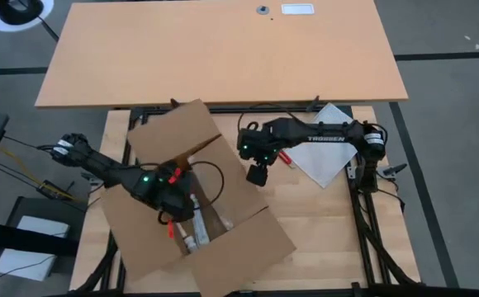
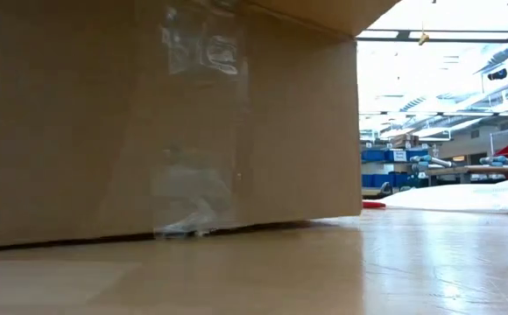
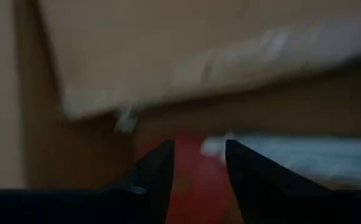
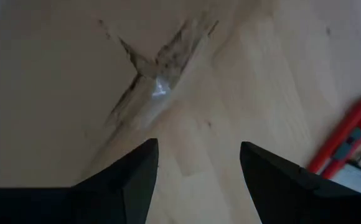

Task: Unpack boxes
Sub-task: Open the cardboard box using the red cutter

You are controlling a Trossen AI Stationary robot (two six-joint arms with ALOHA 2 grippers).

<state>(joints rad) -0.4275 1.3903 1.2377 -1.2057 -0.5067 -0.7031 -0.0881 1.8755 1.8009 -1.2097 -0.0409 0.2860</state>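
The brown cardboard box [image 1: 169,136] stands open on the table's left half with its flaps spread; in the low view its taped wall [image 2: 105,114] rests on the tabletop. My left gripper [image 3: 199,155] reaches down inside the box [image 1: 173,216], its fingers closed on a red item [image 3: 193,180], with a pale packet [image 3: 305,152] beside it. My right gripper [image 4: 199,155] hovers open above the box's right flap edge [image 1: 258,175], where a strip of clear tape [image 4: 159,87] shows. My left gripper stands with its fingertips around the red item [image 3: 196,186] inside the box, coming from above.
A red-handled box cutter [image 1: 286,157] lies on the table just right of my right gripper, also seen in the right wrist view [image 4: 345,140]. A white bag [image 1: 326,157] lies under the right arm. White items [image 1: 194,239] lie in the box.
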